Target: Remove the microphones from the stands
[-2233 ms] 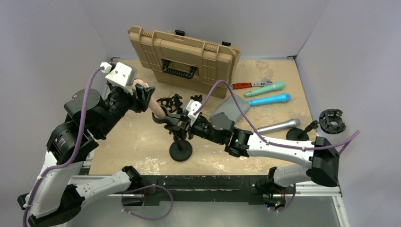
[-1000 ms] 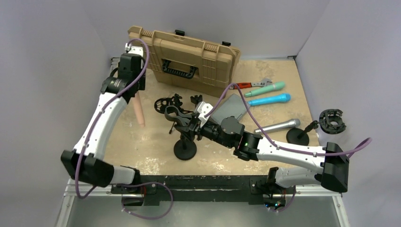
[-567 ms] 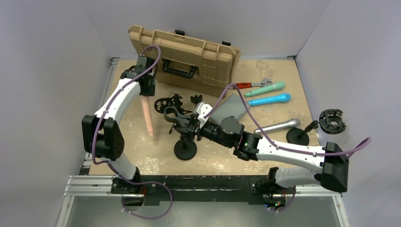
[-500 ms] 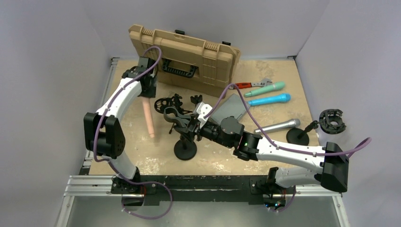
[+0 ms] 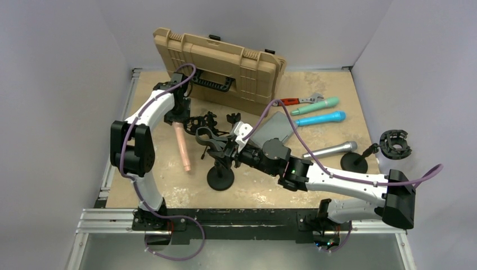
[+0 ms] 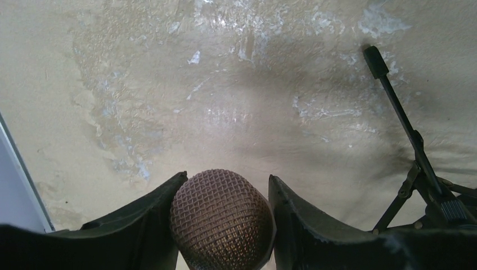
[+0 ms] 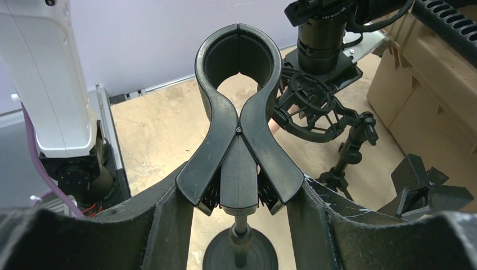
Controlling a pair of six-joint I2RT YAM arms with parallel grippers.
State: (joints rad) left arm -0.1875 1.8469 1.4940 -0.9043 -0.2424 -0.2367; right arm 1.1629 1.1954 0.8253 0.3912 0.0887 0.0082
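Microphone (image 5: 181, 147): out of the clip, held under the left gripper (image 6: 228, 183). Mesh head is up at the fingers, tail end down toward the table (image 5: 152, 185).
Long axis: near upright, roughly in line with the direction the left gripper points. In the top view the tail leans slightly toward the near edge.
Tail vs table: cannot tell whether it touches or sits just above.
Left gripper state: narrow, fingers (image 6: 149, 225) pressed on both sides of the mesh head. In the wrist view the head hides the body.
Clip (image 7: 225, 121): ring empty, off to the right of the left gripper, apart from the microphone.
Right gripper (image 7: 241, 191): closed around the clip's two handles. The stand (image 5: 220, 179) base sits on the table straight below it.
Nearer arm: left, since it carries the microphone. The right arm is tied up holding the stand.
Left arm pose: stretched far forward, wrist turned down, gripper pointing at the table.
Right arm pose: reaches across to its left, well above the table.
Neighbour: black shock mount (image 5: 198, 121) just right of the left gripper.
Judgement: removal looks done. The likely next move is to open the left gripper and let go of the microphone on the bare table below the left gripper, tipped away from the stand and the shock mount.
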